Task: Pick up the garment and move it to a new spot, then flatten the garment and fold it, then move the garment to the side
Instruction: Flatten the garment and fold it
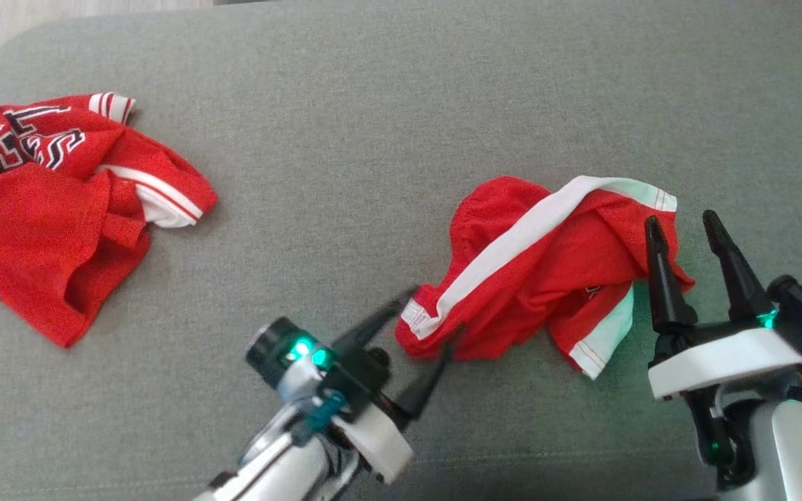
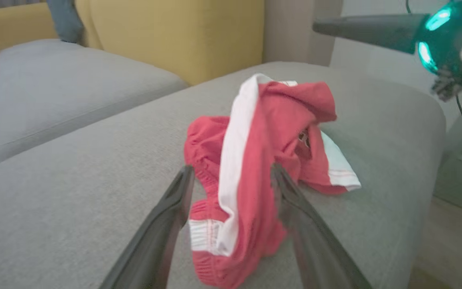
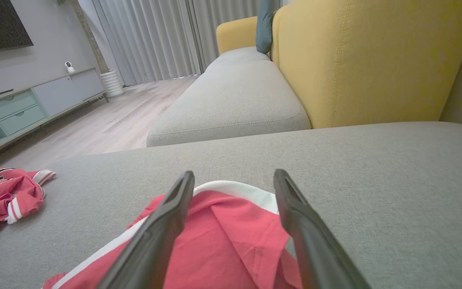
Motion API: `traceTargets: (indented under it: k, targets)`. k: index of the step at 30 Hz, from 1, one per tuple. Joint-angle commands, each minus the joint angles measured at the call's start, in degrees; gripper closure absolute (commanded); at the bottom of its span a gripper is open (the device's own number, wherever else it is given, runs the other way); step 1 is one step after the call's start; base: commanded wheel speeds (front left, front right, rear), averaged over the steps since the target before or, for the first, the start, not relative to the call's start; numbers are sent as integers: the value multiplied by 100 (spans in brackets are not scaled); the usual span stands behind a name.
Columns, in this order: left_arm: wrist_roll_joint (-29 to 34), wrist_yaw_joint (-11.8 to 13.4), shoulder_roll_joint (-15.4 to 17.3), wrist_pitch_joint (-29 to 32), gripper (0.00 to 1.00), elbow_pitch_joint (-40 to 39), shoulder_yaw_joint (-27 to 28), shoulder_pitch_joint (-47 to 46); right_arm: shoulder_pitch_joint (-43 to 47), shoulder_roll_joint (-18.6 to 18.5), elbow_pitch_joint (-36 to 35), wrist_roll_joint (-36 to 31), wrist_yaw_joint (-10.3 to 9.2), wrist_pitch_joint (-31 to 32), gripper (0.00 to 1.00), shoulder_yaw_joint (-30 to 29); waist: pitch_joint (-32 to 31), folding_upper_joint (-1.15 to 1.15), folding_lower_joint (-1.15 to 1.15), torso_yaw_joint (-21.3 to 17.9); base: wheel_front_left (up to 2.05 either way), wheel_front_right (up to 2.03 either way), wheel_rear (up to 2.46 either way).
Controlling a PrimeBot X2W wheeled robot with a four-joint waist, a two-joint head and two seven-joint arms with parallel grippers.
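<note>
A crumpled red jersey (image 1: 60,209) lies at the far left of the grey sofa cushion (image 1: 345,139), well apart from both arms; it seems to play no part in this step.

The left gripper (image 1: 434,312) sits at the left end of the red shorts (image 1: 533,271), which lie in a bunched heap on the right half of the cushion, white side stripe uppermost. Its 2 jaws stand wide, 1 on either side of the elastic waistband end. In the left wrist view the cloth runs between them, but they do not pinch it, so nothing is held.

The right gripper (image 1: 681,221) hovers at the right edge of the shorts, over the folded-over white trim. Its jaws are also wide and hold nothing. Whether the tips touch the fabric I cannot tell.

The step in hand looks like flattening, with 1 arm at each end of the heap. To do it well, each arm should probably take a single layer at an outer edge: the waistband on the left, a leg hem on the right. Gripping the thick middle would lock the twists in. A slow, low pull apart should let the stripe untwist and the fabric settle flat. A bite through 2 layers would likely leave a fold trapped underneath.
</note>
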Motion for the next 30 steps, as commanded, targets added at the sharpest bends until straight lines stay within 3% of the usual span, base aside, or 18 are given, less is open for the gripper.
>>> traceTargets:
  k: [1,7,14,21,30]
  targets:
    - [-164,164,14,-81,0,-311,416,-13,-59,-32,-267,-44,-4,27,0,103,-17,0,0,5,0,0,0]
    - [-582,674,30,-116,0,-559,1254,166,-32,-50,-332,-64,-4,78,0,84,-38,0,0,35,0,0,0]
    - [-693,927,268,-122,0,-692,1903,278,9,-81,-384,-103,-4,134,0,102,-113,0,0,66,0,0,0]
    - [-719,984,570,-123,0,-771,2329,482,77,-97,-455,-151,-4,215,0,113,-169,0,0,47,0,0,0]
    - [-702,991,626,-123,0,-819,2471,592,120,-83,-531,-165,-4,286,0,86,-153,0,0,39,0,0,0]
